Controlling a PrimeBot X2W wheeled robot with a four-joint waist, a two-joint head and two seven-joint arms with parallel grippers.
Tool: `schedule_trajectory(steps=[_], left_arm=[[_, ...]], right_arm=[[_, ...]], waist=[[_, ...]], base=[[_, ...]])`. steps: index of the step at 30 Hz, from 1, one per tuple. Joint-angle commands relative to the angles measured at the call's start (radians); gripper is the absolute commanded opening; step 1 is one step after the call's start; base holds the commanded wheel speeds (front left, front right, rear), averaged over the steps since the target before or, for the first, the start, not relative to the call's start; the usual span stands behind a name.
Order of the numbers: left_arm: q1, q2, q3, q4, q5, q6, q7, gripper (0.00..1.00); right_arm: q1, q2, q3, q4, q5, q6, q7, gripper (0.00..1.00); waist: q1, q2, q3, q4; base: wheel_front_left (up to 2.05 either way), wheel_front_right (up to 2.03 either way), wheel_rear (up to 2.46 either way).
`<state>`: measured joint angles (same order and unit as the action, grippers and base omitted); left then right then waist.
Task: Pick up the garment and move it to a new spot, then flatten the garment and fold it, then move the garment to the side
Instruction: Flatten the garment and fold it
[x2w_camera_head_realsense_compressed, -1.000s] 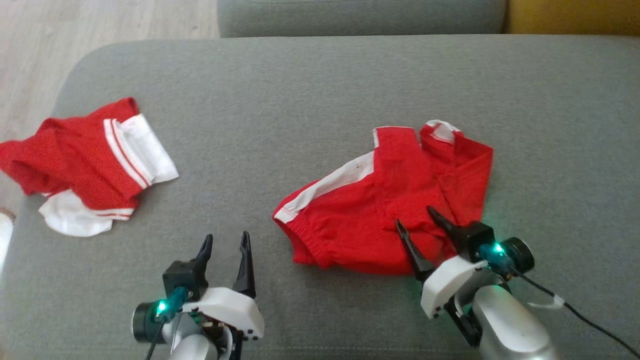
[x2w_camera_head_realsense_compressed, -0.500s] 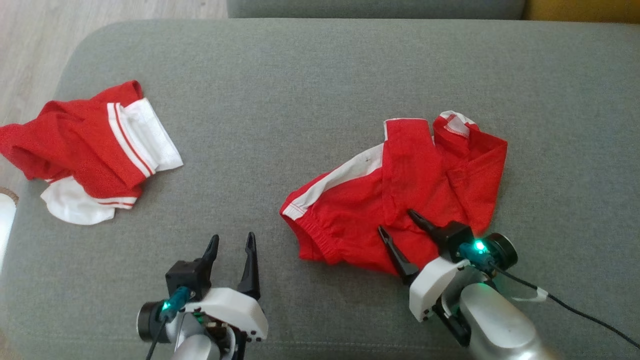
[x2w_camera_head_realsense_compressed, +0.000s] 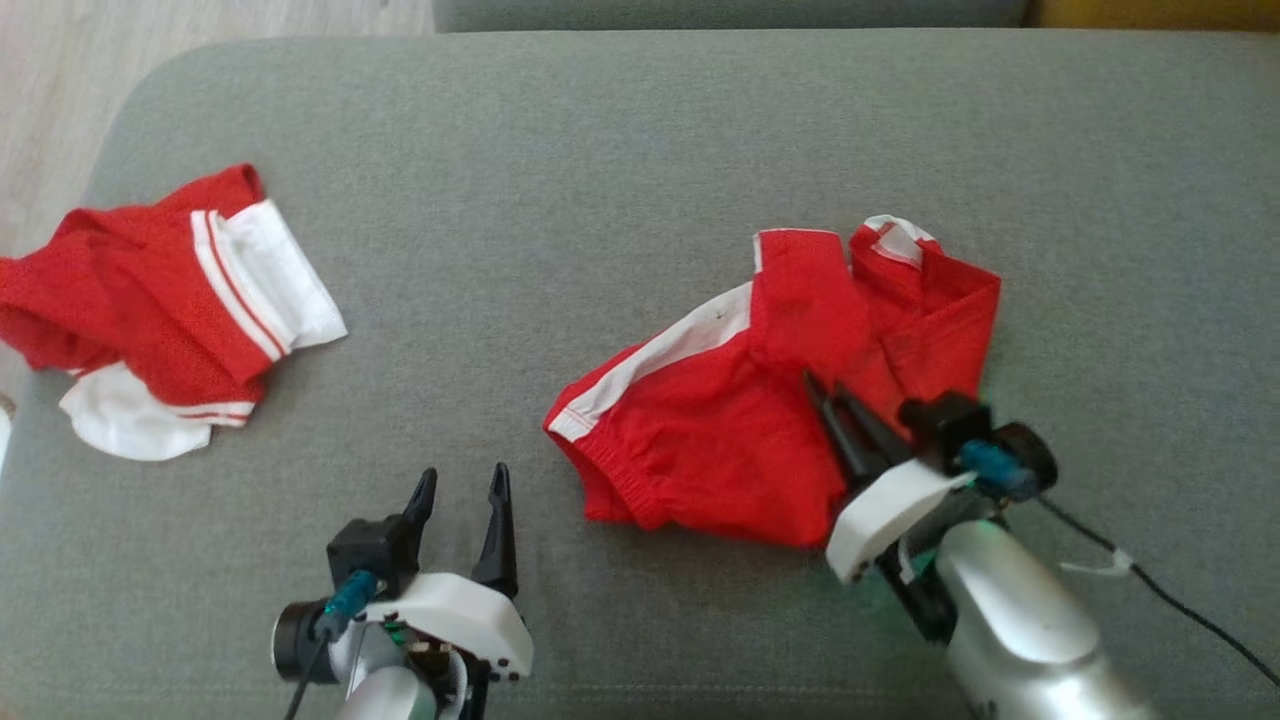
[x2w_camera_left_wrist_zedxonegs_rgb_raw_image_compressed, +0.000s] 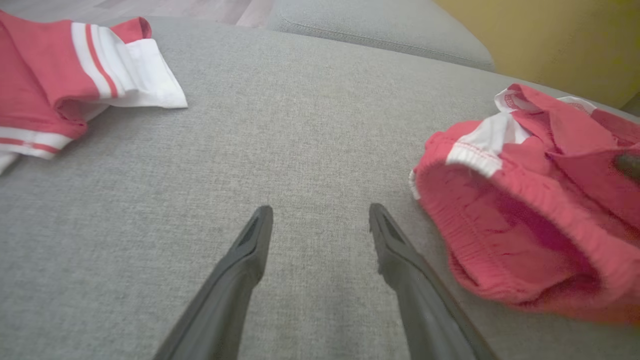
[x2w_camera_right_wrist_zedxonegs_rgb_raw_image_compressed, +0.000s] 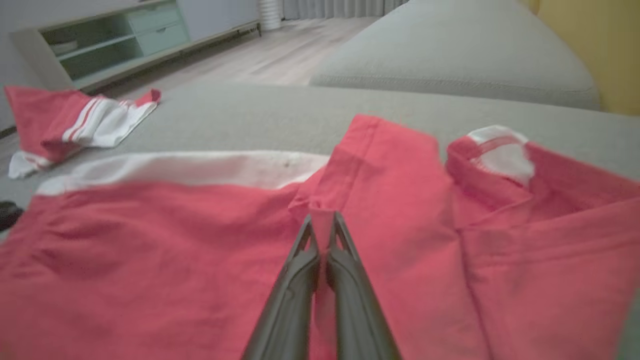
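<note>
- The red shorts lie crumpled on the right half of the grey cushion. Their long axis runs from the elastic waistband at the cushion's near side up to the leg hems farther back and to the right.
- The right gripper is clenched on a small raised pleat of red cloth, right of the shorts' middle. In the right wrist view the fingers meet with the fold pinched between them.
- The grasp sits off-centre, so I judge a lift would let the waistband end hang lower.
- The left gripper is released, its fingers spread over bare cushion near the front edge, just left of the waistband and not touching it. It is the nearer arm to that end.
- A second red-and-white garment lies at the cushion's left edge, well apart from the shorts.
- The middle of the cushion looks free, so nothing seems to block a carry there.
</note>
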<state>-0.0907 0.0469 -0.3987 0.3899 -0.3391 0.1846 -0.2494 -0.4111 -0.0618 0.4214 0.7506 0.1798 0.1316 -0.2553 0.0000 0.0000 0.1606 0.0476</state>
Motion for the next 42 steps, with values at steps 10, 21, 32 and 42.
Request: schedule_trajectory(steps=[10,21,32,42], left_arm=[[-0.032,0.003,0.060,-0.027,-0.013,-0.017,-0.012,1.00],[-0.040,0.003,0.068,-0.013,-0.006,-0.031,-0.012,1.00],[-0.056,0.003,0.077,-0.054,0.008,-0.002,-0.012,1.00],[-0.085,0.003,0.058,-0.122,-0.007,0.026,-0.012,1.00]], right_arm=[[0.048,-0.005,-0.274,-0.180,0.010,-0.001,-0.006,0.00],[0.157,-0.029,-0.454,-0.065,-0.108,-0.001,-0.006,1.00],[0.120,0.006,-0.472,-0.229,-0.134,-0.001,-0.006,1.00],[0.128,0.011,-0.366,-0.361,-0.073,-0.001,-0.006,1.00]], waist=[[0.0000,0.0000,-0.029,-0.107],[0.0000,0.0000,-0.027,-0.186],[0.0000,0.0000,-0.025,-0.182],[0.0000,0.0000,-0.038,-0.154]], base=[[0.00,0.00,0.00],[0.00,0.00,0.00],[0.00,0.00,0.00],[0.00,0.00,0.00]])
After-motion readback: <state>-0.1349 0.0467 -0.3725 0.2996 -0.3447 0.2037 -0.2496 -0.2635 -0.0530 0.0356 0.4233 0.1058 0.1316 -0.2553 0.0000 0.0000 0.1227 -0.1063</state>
